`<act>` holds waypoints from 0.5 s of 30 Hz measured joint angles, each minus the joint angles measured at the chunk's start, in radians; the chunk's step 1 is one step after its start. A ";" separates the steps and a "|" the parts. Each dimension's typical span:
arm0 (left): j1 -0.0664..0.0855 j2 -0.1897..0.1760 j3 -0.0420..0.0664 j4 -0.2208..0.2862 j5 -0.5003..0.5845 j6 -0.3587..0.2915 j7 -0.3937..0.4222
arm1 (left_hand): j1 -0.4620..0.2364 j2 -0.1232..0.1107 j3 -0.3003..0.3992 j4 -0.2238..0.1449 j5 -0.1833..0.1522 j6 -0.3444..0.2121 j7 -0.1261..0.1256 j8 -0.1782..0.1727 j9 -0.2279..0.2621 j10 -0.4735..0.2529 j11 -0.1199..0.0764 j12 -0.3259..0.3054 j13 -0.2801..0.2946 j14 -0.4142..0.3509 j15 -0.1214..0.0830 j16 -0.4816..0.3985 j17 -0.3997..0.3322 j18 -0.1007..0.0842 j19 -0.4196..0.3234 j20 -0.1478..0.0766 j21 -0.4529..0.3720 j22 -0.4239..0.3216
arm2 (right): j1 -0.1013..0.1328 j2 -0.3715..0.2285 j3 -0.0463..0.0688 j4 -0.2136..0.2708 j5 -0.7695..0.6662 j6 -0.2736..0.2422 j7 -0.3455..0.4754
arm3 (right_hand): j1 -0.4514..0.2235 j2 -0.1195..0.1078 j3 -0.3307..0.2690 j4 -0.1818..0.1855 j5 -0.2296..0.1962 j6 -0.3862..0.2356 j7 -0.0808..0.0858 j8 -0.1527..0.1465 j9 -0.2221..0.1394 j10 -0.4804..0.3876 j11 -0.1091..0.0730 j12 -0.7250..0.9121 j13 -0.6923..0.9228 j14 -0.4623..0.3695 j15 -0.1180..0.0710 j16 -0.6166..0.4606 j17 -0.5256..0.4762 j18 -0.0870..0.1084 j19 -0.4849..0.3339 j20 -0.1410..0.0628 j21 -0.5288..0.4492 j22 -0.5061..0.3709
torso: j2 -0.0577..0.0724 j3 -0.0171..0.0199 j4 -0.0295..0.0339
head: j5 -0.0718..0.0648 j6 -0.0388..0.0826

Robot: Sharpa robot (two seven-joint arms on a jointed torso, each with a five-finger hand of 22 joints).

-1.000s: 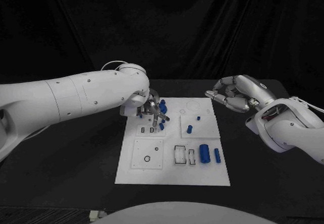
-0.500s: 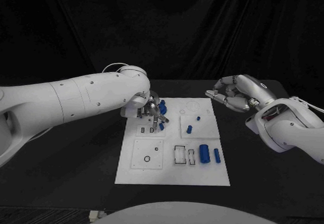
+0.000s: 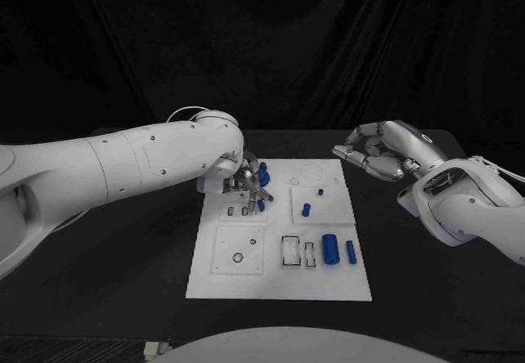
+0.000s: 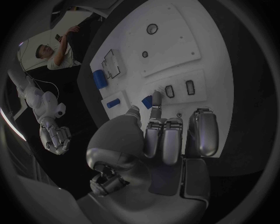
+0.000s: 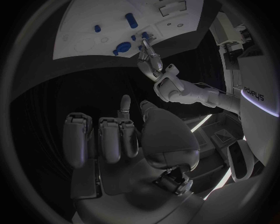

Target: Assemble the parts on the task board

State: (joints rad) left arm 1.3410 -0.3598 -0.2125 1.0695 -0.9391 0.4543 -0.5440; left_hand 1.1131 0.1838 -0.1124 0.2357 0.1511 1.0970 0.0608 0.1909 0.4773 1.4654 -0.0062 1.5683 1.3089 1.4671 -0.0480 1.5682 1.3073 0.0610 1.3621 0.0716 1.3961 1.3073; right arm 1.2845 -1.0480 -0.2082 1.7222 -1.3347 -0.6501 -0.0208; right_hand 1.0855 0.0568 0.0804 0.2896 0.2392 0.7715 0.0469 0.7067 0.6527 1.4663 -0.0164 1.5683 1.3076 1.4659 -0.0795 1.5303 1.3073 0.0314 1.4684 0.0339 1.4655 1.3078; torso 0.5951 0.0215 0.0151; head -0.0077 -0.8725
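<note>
White rectangular task board [image 3: 284, 269] lies mid-table before you, small blue cylindrical parts [image 3: 330, 249] on its right half, well apart from both hands. Your silver left hand [image 3: 246, 179] pinches one small blue part [image 4: 147, 101] over the board's far-left slots. Your silver right hand [image 3: 384, 151] hangs beyond the board's far-right corner, fingers curled, grasping nothing.
</note>
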 measured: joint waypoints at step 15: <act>-0.009 0.009 0.000 -0.013 0.000 -0.001 0.016 | 0.020 -0.001 0.019 -0.019 0.009 0.004 0.004 -0.011 -0.005 0.003 0.003 0.000 0.000 0.000 0.000 0.000 0.001 0.000 0.000 0.000 0.000 0.001 | 0.000 0.001 0.000 0.000 0.000 0.000 0.000 | 0.000 0.000 0.000 0.000 0.000 0.000 0.000 0.000 0.000 0.000 0.000 0.000 0.000 0.000 0.000 0.000 0.000 0.000 0.000 0.000 0.000 0.000 | -0.001 -0.0010 -0.0006 | 0.000 0.000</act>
State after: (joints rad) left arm 1.3325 -0.3512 -0.2125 1.0563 -0.9393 0.4531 -0.5279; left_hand 1.1333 0.1832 -0.0931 0.2163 0.1602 1.1007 0.0645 0.1797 0.4720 1.4684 -0.0032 1.5683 1.3089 1.4671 -0.0480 1.5682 1.3080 0.0609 1.3621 0.0716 1.3961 1.3081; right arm 1.2845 -1.0471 -0.2082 1.7221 -1.3346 -0.6501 -0.0211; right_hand 1.0855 0.0568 0.0804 0.2896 0.2392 0.7715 0.0468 0.7067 0.6526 1.4663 -0.0165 1.5683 1.3075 1.4659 -0.0795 1.5302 1.3073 0.0314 1.4684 0.0339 1.4656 1.3076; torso 0.5939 0.0205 0.0146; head -0.0075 -0.8725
